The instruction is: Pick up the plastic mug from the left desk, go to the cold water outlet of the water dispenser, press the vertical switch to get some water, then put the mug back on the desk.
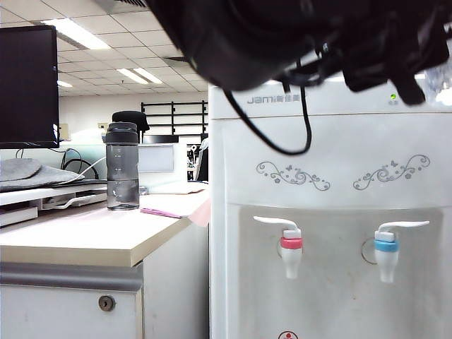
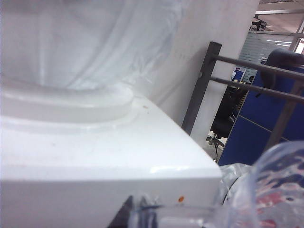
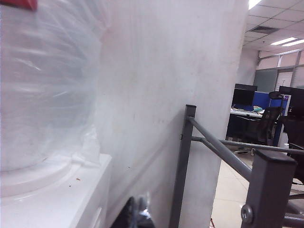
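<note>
The water dispenser (image 1: 332,141) fills the right of the exterior view. Its cold water outlet (image 1: 386,254) has a blue collar, and the thin white vertical switch (image 1: 402,226) lies over it. The left desk (image 1: 85,240) stands beside it. In the left wrist view the clear dimpled plastic mug (image 2: 280,185) hangs at my left gripper (image 2: 142,213), which is shut on the mug's clear edge, level with the dispenser's top (image 2: 104,152). My right gripper (image 3: 137,213) shows only its tips, pressed together and holding nothing, beside the dispenser's top (image 3: 52,199). The mug shows in part at the right edge of the exterior view.
A dark arm (image 1: 282,35) looms close across the top of the exterior view. A smoky-grey bottle (image 1: 122,169) and a monitor (image 1: 28,85) stand on the desk. The pink-red tap (image 1: 290,251) sits left of the blue one. A wrapped water jug (image 3: 42,95), a wall and a grey metal rail (image 3: 213,147) are near.
</note>
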### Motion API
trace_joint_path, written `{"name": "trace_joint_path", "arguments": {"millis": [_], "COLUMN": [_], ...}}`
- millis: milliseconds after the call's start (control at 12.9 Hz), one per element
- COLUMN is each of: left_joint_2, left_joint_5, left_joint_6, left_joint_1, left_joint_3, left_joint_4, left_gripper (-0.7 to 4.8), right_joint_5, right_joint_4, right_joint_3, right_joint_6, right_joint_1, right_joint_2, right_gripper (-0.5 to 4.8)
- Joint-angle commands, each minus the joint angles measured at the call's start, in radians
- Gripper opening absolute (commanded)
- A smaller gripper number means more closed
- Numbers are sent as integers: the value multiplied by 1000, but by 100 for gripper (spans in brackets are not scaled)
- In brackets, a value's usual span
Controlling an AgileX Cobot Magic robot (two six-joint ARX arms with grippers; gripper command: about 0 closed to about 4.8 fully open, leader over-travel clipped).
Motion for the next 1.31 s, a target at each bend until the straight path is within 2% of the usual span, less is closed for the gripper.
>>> {"name": "trace_joint_path", "arguments": {"millis": [77, 232, 309, 541, 618, 1160, 1237, 1314], "left_joint_2": [-64, -104, -186, -230, -317, -469, -592, -607], "left_joint_5": [-4, -7, -23, -30, -51, -88, -89, -88], "left_joint_6": [22, 22, 17, 25, 37, 52, 57, 57], "left_joint_1": [4, 12, 48, 81, 101, 148, 289, 315], "left_joint_3": [4, 3, -2, -3, -21, -166, -267, -285], "left_joint_4": [-18, -68, -163, -181, -299, -319, -331, -332], "left_gripper": [-5, -5, -5, -5, -5, -5, -5, -5], "right_joint_5": [5, 5, 5, 5, 5, 2, -2, -2], "right_joint_4": [11, 11, 11, 11, 10, 9, 3, 2], "right_joint_3": [4, 4, 4, 4, 4, 3, 3, 3], "right_joint_6": [-3, -3, -3, -3, -3, -3, -3, -3], "right_joint_1": [1, 1, 0, 0, 0, 2, 1, 1], "right_joint_2": [0, 0, 0, 0, 0, 0, 1, 0], "right_gripper": [-1, 0, 0, -1, -1, 0, -1, 0]}}
